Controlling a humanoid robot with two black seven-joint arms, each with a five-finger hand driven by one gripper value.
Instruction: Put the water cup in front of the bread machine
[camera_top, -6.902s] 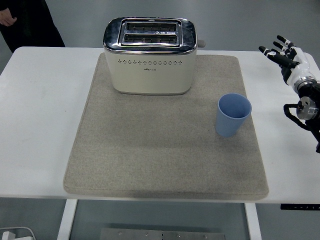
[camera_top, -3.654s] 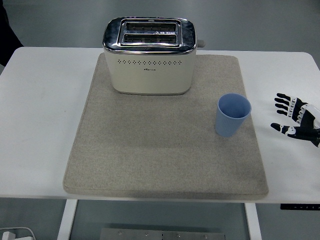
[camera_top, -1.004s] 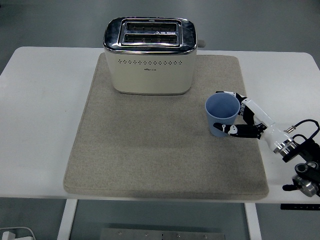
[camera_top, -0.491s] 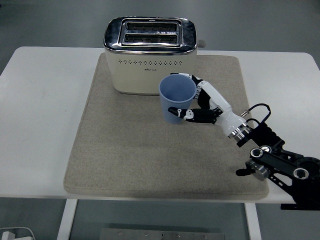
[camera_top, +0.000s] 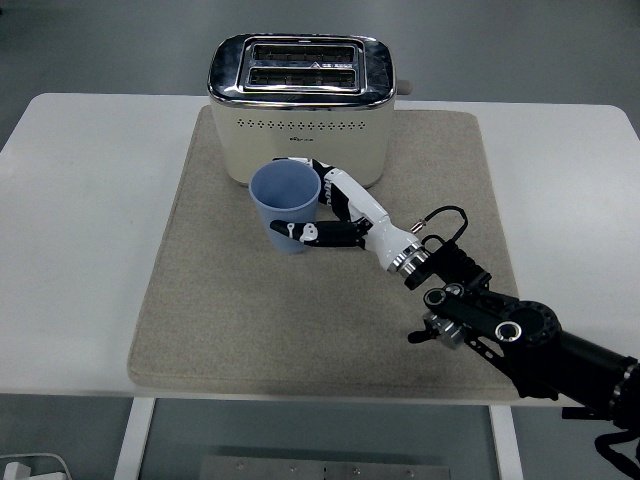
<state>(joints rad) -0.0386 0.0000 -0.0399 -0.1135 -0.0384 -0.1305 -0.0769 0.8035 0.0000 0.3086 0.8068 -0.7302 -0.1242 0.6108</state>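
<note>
The right hand (camera_top: 335, 215) is reaching in from the lower right of the head view, with its black forearm extending diagonally across the grey mat (camera_top: 220, 330). Its fingers are curling around the blue water cup (camera_top: 286, 206): the thumb is pressing against the near side of the cup wall, and the other fingers are wrapping round the far right side, so the hand is closing on the cup and gripping it. The cup is standing upright with its open mouth facing up, and nothing is showing inside it. It is positioned over the mat directly in front of the cream-and-chrome bread machine (camera_top: 300, 110), just beside the machine's front face and slightly left of its centre. Whether the cup base is resting on the mat or hanging just above it cannot be determined. The bread machine is sitting at the far edge of the mat, and the mat is lying on the white table (camera_top: 80, 220).
</note>
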